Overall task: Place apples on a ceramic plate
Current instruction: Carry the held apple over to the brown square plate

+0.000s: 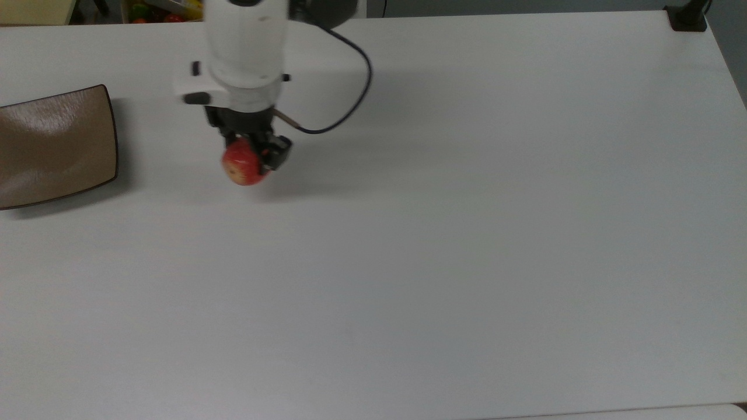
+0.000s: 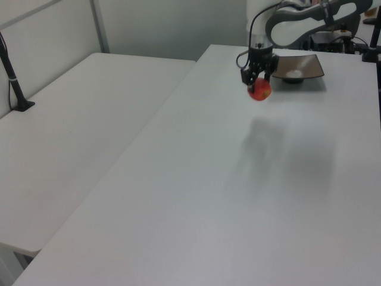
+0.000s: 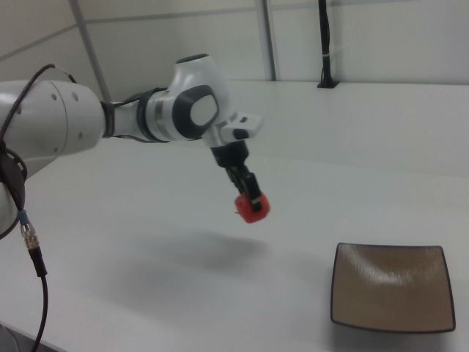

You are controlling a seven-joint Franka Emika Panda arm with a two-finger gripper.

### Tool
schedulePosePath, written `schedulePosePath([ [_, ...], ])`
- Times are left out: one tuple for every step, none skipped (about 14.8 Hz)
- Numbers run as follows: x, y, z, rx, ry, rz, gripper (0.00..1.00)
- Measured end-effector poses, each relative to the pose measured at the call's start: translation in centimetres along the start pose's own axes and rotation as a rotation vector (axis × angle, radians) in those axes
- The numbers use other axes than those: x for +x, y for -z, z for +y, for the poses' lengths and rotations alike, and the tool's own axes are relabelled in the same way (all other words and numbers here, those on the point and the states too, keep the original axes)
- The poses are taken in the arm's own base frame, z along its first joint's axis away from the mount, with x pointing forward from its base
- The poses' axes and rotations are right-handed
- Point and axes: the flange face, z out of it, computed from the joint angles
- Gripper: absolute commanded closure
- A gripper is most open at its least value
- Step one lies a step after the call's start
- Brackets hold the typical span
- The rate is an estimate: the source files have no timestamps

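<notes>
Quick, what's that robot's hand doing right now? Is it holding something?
Hand: closed on the apple, holding it in the air above the white table, not yet over the brown plate.

Top view. The gripper point(image 1: 250, 153) grips a red apple point(image 1: 240, 165) (yellowish patch facing the camera) over the white table point(image 1: 467, 233). The glossy brown square plate point(image 1: 52, 146), cut off by the top view's left edge, lies apart from the apple. A dark cable point(image 1: 344, 111) loops from the arm's wrist.
</notes>
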Motion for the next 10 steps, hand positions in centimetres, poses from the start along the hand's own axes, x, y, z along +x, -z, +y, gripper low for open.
schedulePosePath([
  [1.0, -0.1, 1.9, -0.011, 0.002, 0.005, 0.47],
  [1.9, -0.2, 3.5, -0.021, -0.001, 0.008, 0.47],
  [2.7, -0.3, 5.1, -0.03, -0.011, 0.011, 0.46],
  [3.3, -0.4, 6.5, -0.037, -0.019, 0.012, 0.44],
  [3.8, -0.6, 7.9, -0.046, -0.024, 0.013, 0.43],
  [4.3, -0.7, 9.2, -0.053, -0.026, 0.017, 0.43],
  [4.9, -0.7, 10.5, -0.055, -0.026, 0.031, 0.43],
  [5.6, -0.7, 11.7, -0.055, -0.028, 0.053, 0.43],
  [6.1, -0.7, 12.6, -0.056, -0.032, 0.071, 0.43],
  [6.5, -0.9, 13.6, -0.059, -0.042, 0.083, 0.43],
])
